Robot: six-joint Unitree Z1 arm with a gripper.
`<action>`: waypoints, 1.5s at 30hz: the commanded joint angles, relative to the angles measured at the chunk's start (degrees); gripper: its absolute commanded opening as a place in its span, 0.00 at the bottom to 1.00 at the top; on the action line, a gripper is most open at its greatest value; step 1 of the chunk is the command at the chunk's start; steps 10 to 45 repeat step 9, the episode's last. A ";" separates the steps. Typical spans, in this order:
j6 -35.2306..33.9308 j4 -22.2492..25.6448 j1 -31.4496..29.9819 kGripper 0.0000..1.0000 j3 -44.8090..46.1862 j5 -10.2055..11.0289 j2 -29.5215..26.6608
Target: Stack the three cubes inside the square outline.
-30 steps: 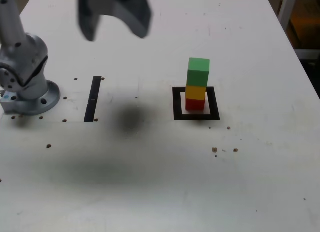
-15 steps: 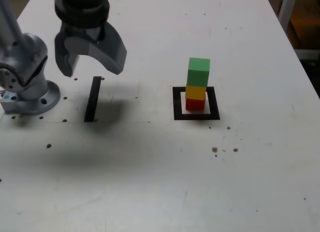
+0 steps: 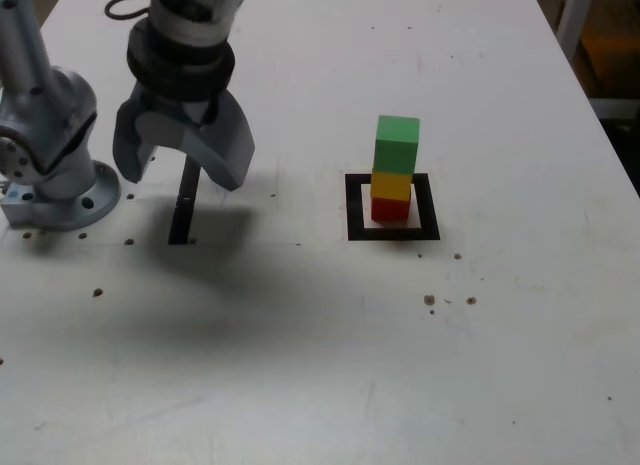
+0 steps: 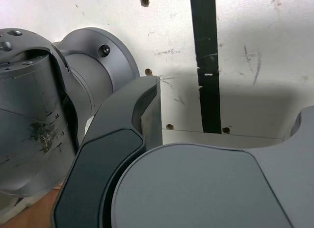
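Observation:
Three cubes stand in one upright stack in the exterior view: the red cube (image 3: 390, 208) at the bottom, the yellow cube (image 3: 391, 186) on it, the green cube (image 3: 397, 144) on top. The stack rests inside the square outline (image 3: 355, 207), a thick black border with a white centre. My gripper (image 3: 180, 170) hangs well to the exterior view's left of the stack, low over a narrow black strip (image 3: 182, 215), its jaws spread wide and empty. In the wrist view one dark finger (image 4: 122, 139) shows beside the strip (image 4: 206, 66); no cube appears there.
The arm's grey base (image 3: 55, 175) is bolted to the white table at the exterior view's left, just beside the gripper. Small screw holes dot the tabletop (image 3: 430, 300). The table's right edge (image 3: 600, 115) runs past a metal frame.
The gripper has travelled from the upper middle of the exterior view leftward and down, and now hangs over the black strip. The cube stack has not moved.

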 commanded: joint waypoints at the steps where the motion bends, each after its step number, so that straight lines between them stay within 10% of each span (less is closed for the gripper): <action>1: 0.10 0.08 -0.19 1.00 0.49 -0.09 0.01; 45: 0.04 0.01 -0.21 0.99 2.10 -0.32 -0.15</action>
